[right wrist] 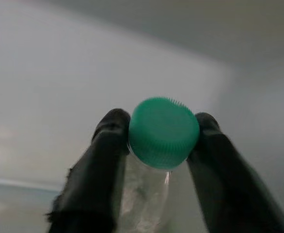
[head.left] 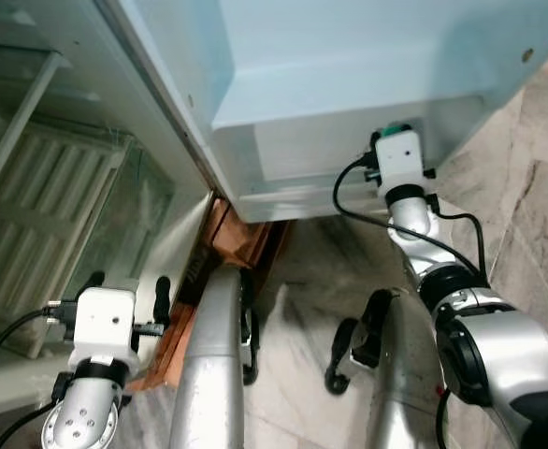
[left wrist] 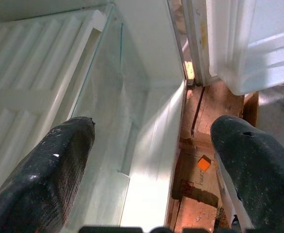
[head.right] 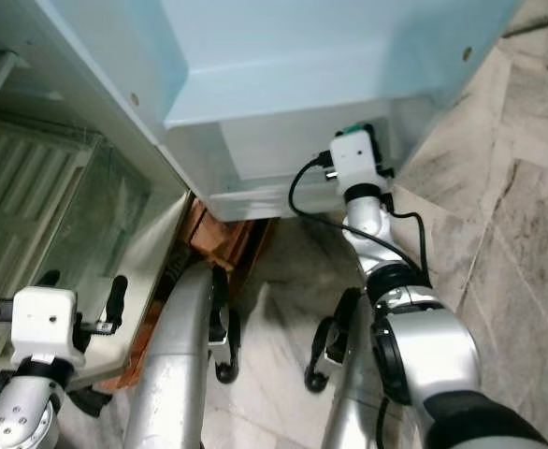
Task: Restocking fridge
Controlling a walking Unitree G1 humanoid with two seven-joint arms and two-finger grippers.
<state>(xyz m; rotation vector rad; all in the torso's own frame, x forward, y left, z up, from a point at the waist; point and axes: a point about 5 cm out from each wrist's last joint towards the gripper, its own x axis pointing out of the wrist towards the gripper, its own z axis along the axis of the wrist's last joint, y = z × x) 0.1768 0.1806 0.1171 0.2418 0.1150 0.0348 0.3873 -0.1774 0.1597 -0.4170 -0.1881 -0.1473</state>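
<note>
**Bottle in right gripper, at fridge door shelf**

Right gripper (right wrist: 162, 145) clamped on a clear plastic bottle with a green ribbed screw cap (right wrist: 164, 131), 2 black fingers (right wrist: 103, 160) pinching the cap by its sides. Seen from the head: right arm stretched forward, green cap (head.left: 398, 129) peeking past the wrist camera, right at the white lower door shelf of the pale blue fridge door (head.left: 349, 56). Cannot tell whether the bottle base is touching the shelf yet.

Handling, judged from the frames:
- Thin clear wall, likely flexes under squeeze; neck and cap are the stiff part, so current grip point looks right.
- Smooth plastic, probably slippery; the cap sits between the fingertips.
- Weight unknown: fill level not readable. If full, held by the cap means a swinging body, so slow moves.
- Not fragile, but tips easily if released tilted; best released only once upright and seated.

Left gripper (left wrist: 151, 160) spread wide, holding nothing, low beside the open fridge compartment, pointing at the glass-fronted white crisper drawer (left wrist: 108, 97). Brown wooden pallet (left wrist: 200, 145) under the fridge, with a small orange tag. Grey marble tile floor (head.left: 526, 215) to the right.

Main risk: bottle catching the shelf lip or slipping on release.
</note>
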